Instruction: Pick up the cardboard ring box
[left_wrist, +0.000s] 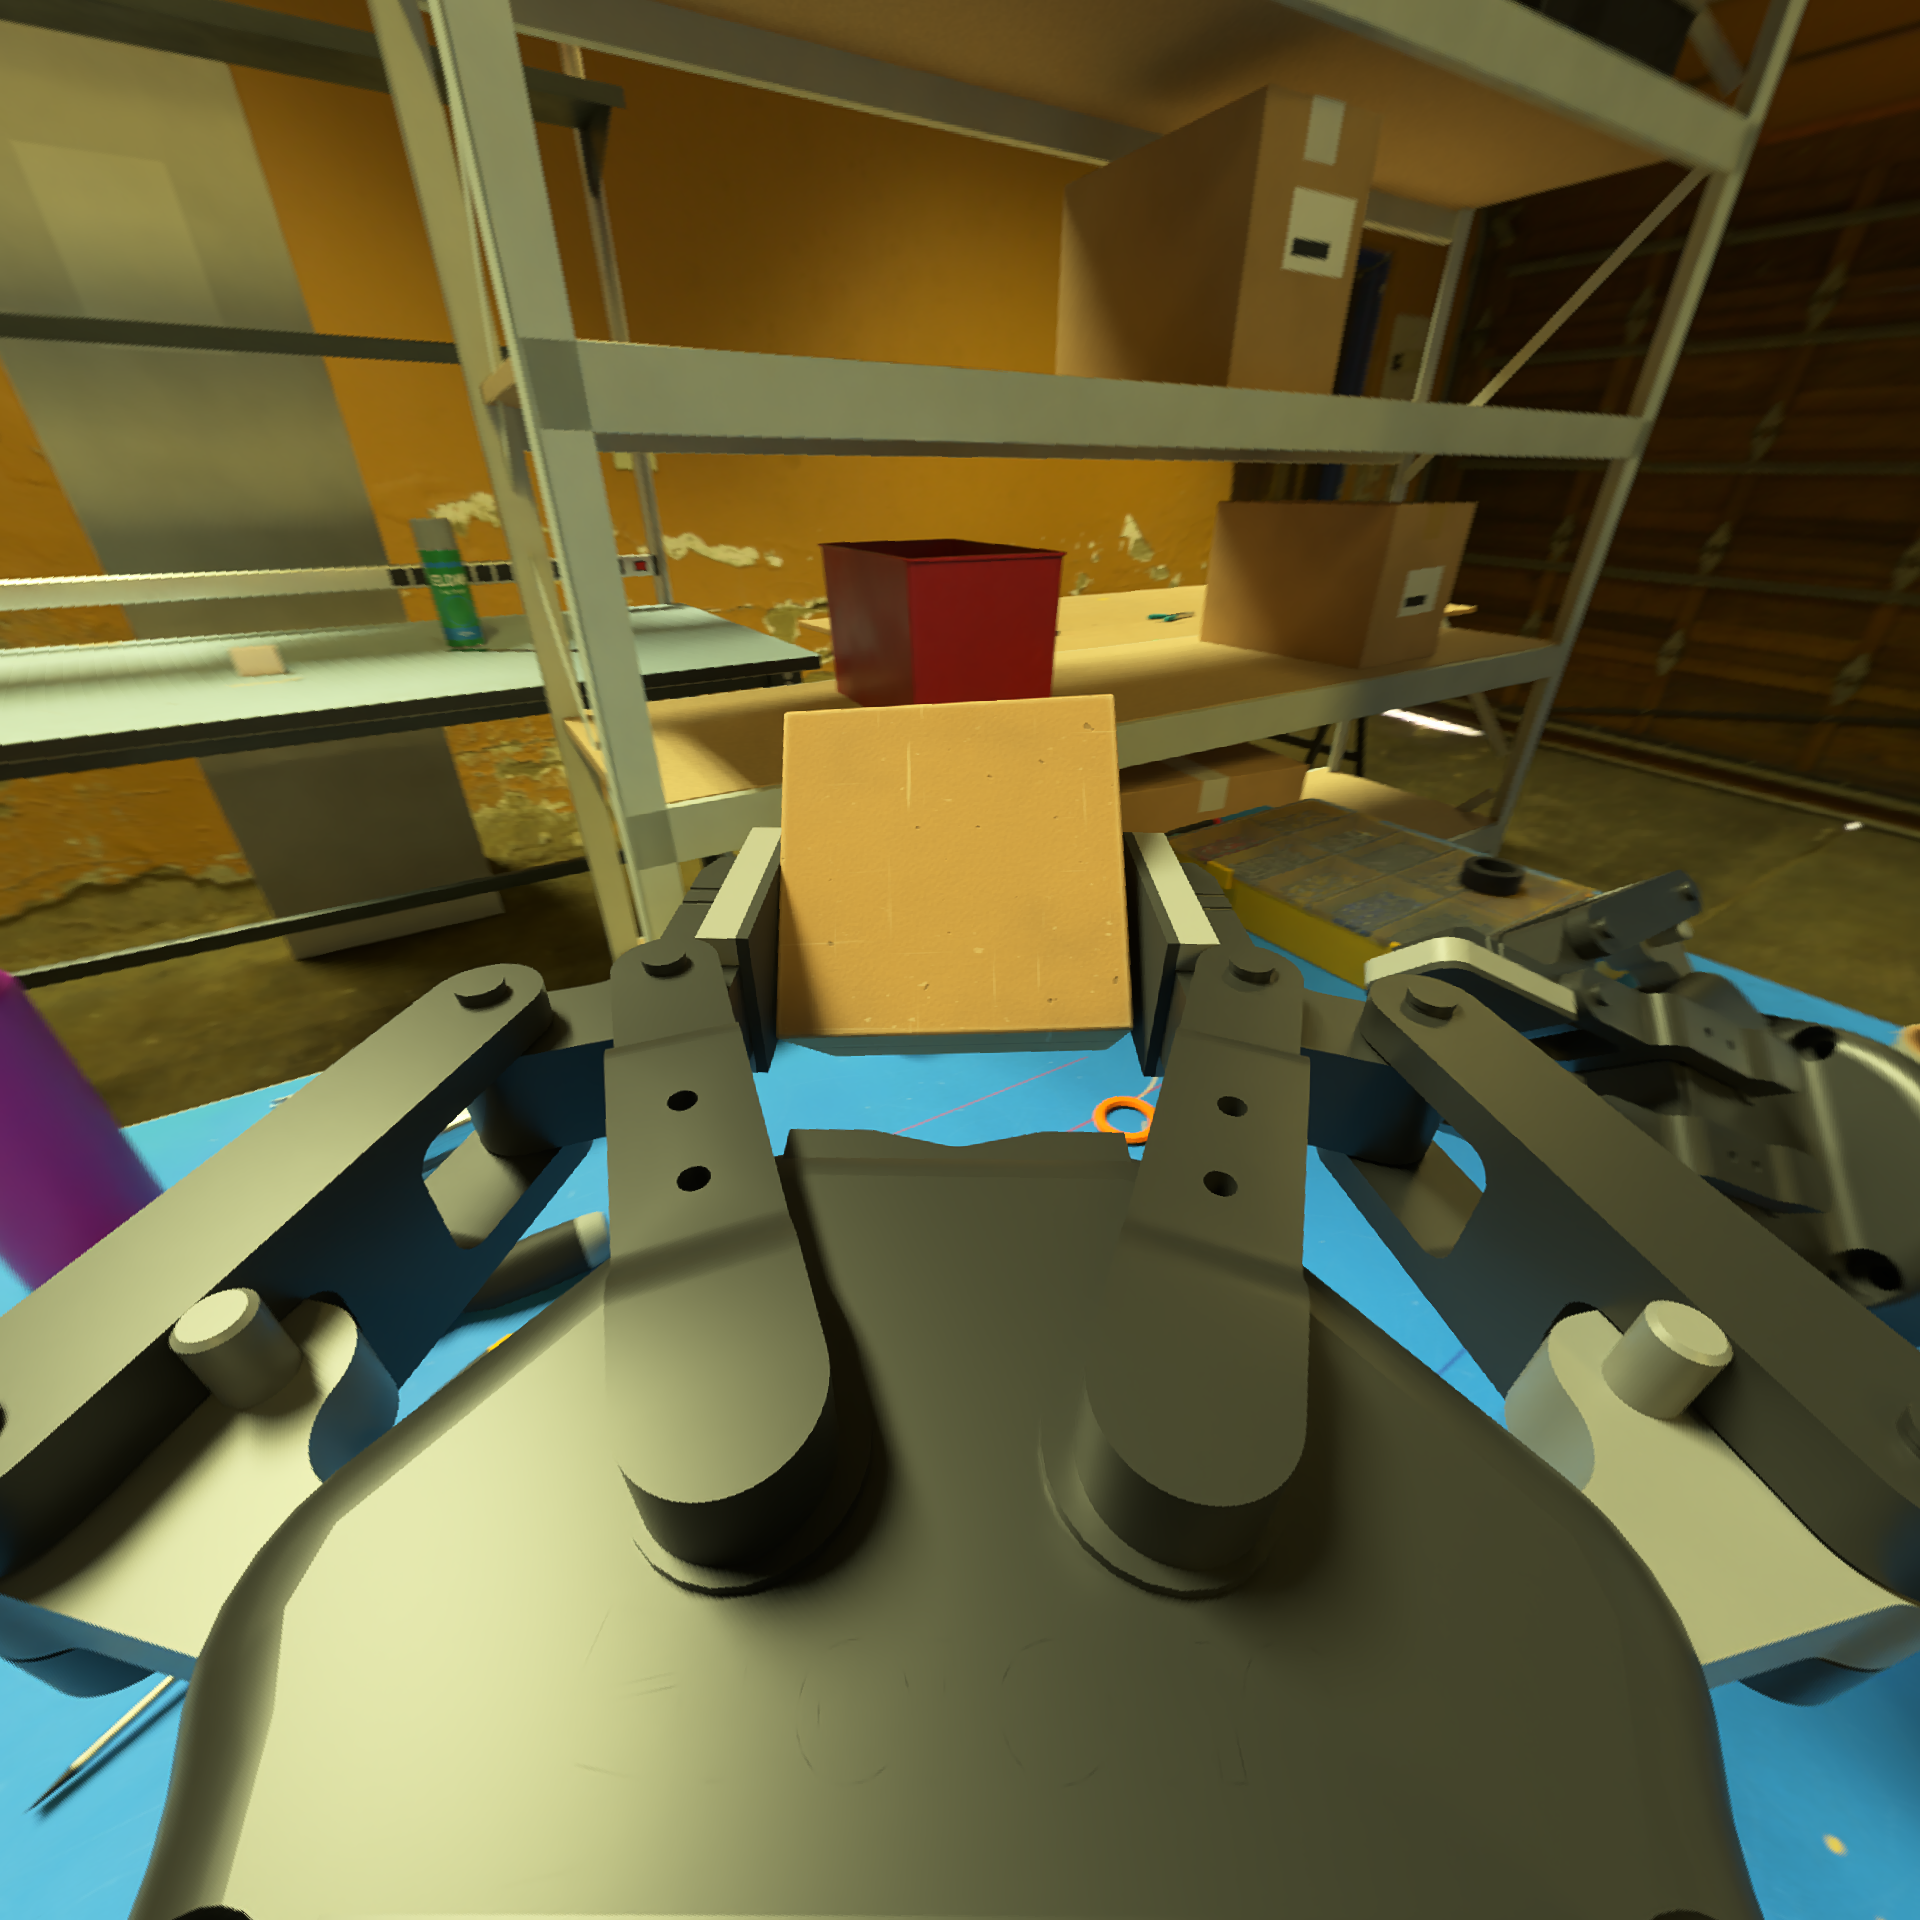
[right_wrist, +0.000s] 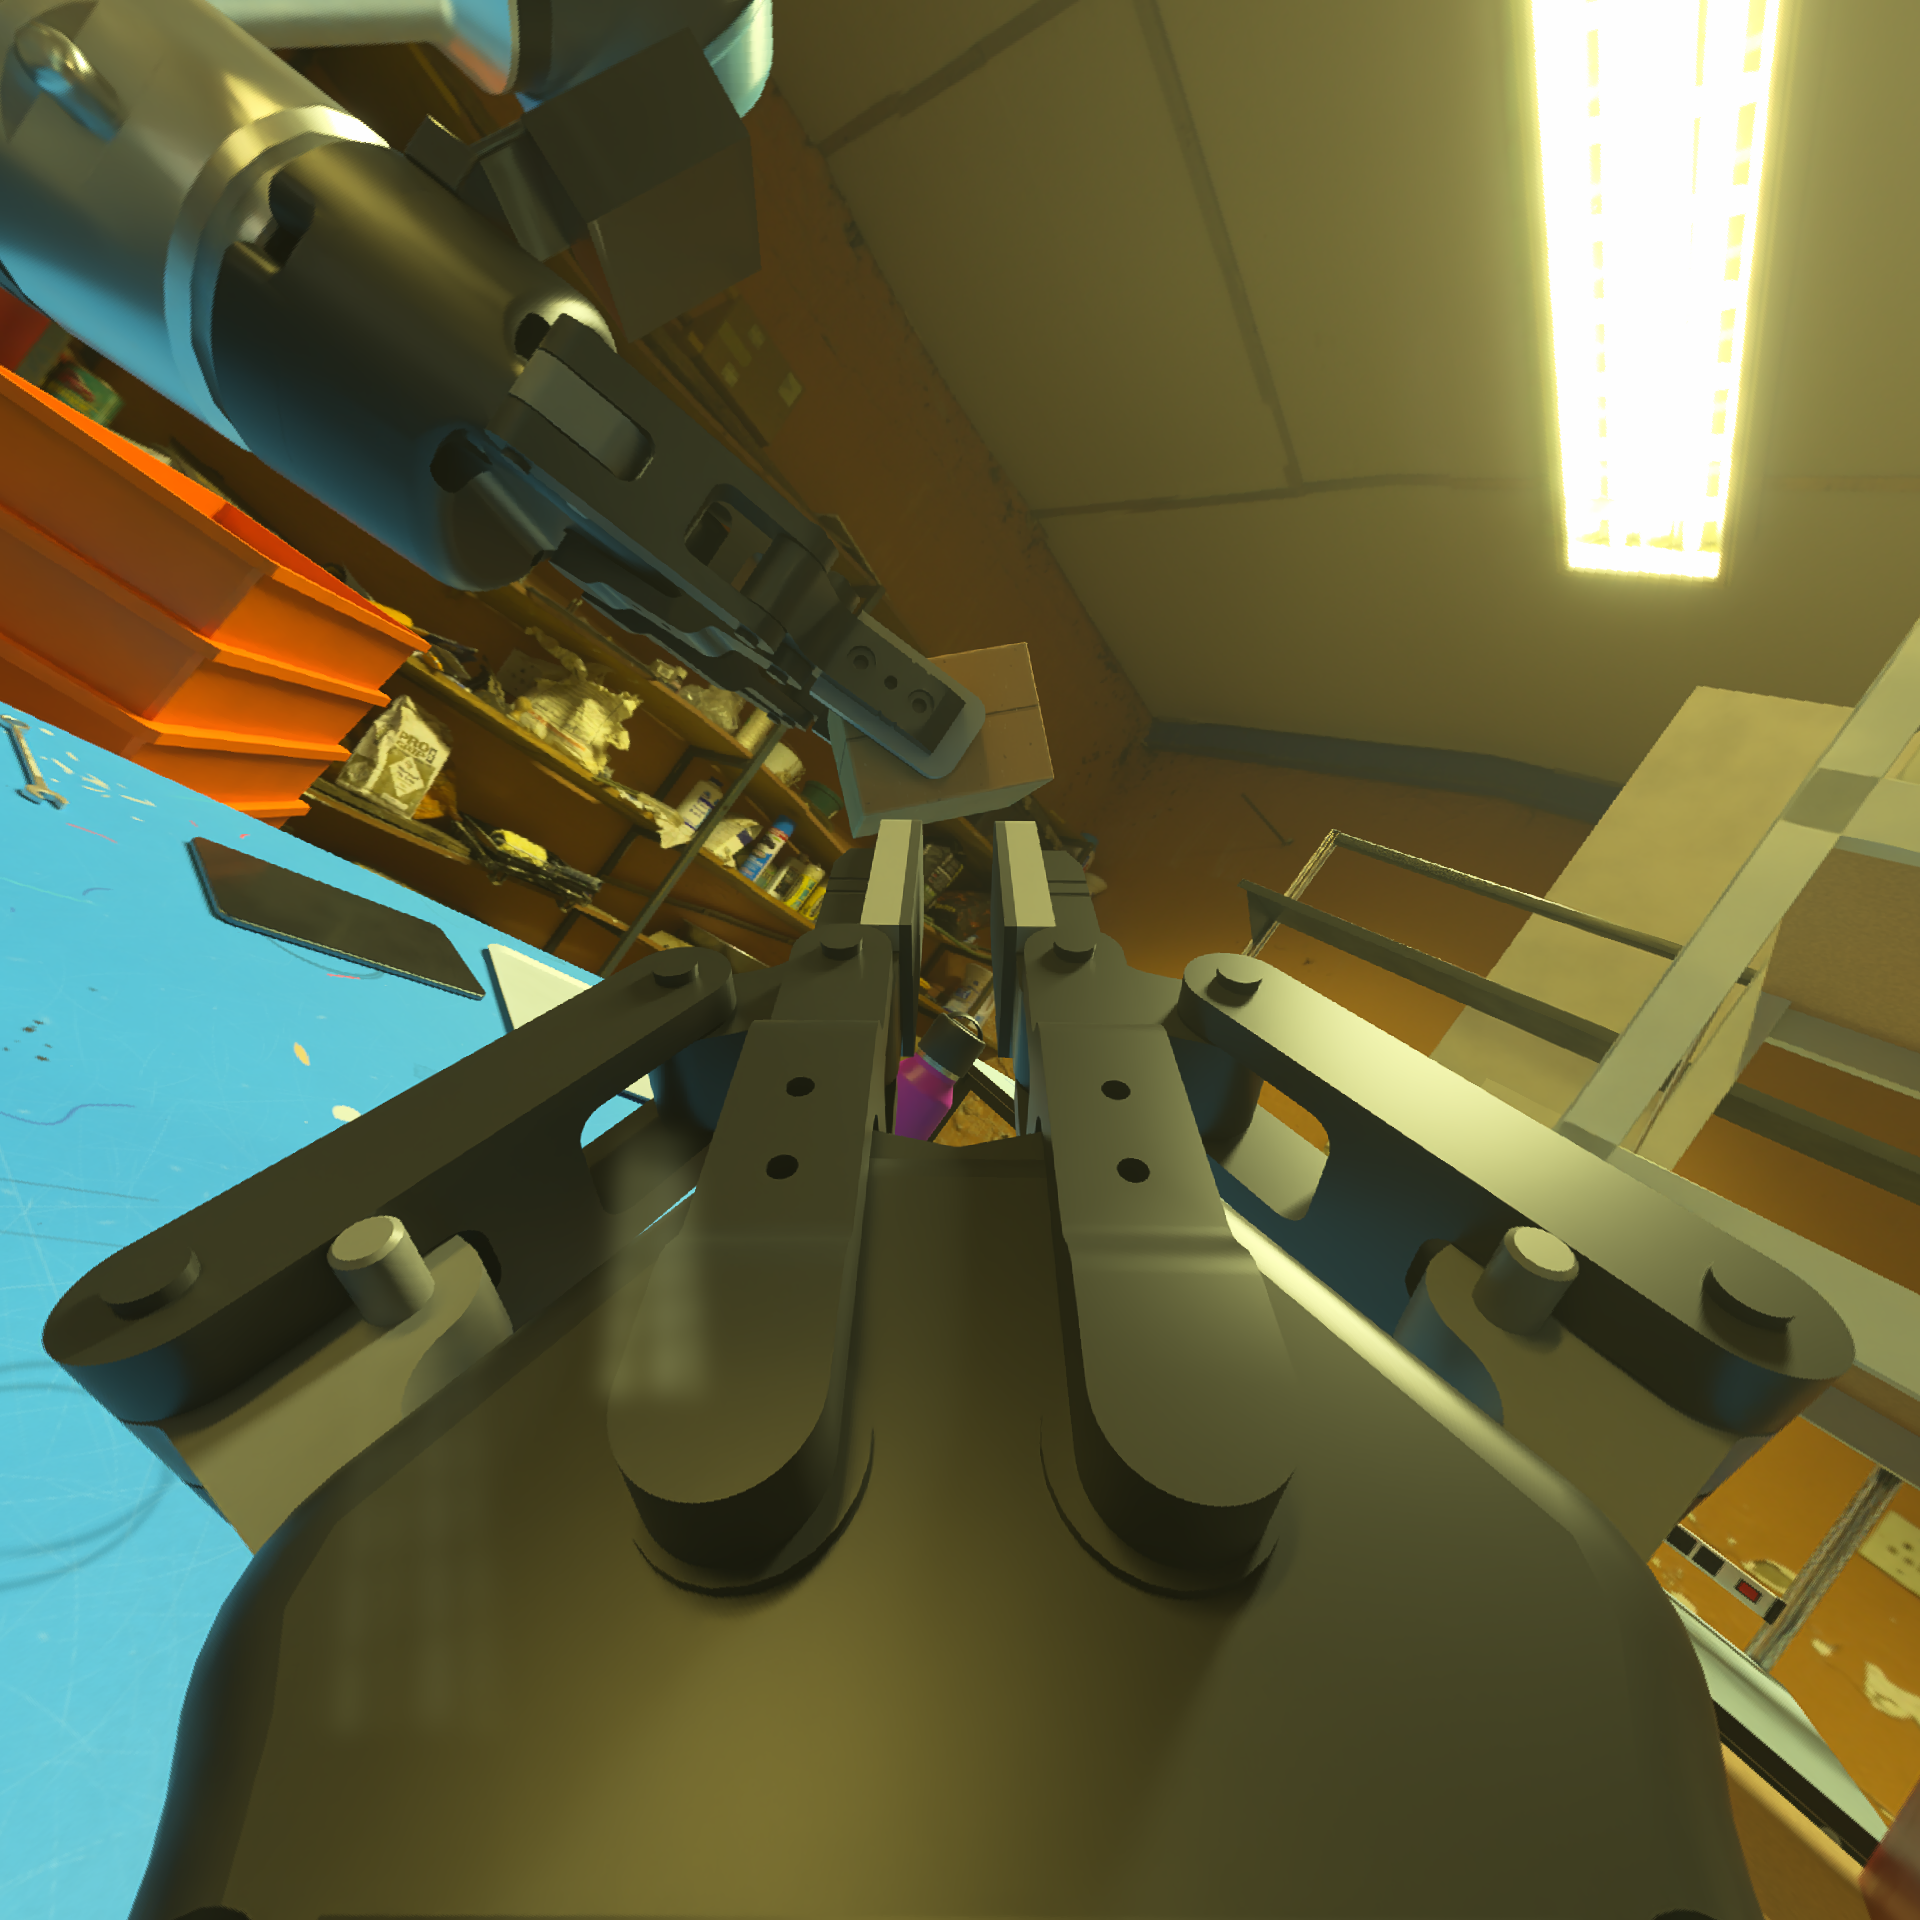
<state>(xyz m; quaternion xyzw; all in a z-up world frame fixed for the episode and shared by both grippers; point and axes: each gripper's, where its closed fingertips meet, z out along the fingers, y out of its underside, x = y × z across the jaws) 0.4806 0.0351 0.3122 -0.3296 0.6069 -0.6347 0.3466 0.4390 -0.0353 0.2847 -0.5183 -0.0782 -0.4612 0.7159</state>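
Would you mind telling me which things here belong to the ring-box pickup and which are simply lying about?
Part of the job:
- cardboard ring box, clamped between the fingers
- left gripper, holding it clear of the table

Just lying about:
- red bin on the shelf
- orange ring on the blue table
- yellow parts organiser
- purple bottle
- dark tablet
- right gripper, nearly shut and empty

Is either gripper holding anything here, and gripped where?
The left gripper holds the cardboard ring box by its two opposite side faces, lifted off the blue table. The right gripper holds nothing.
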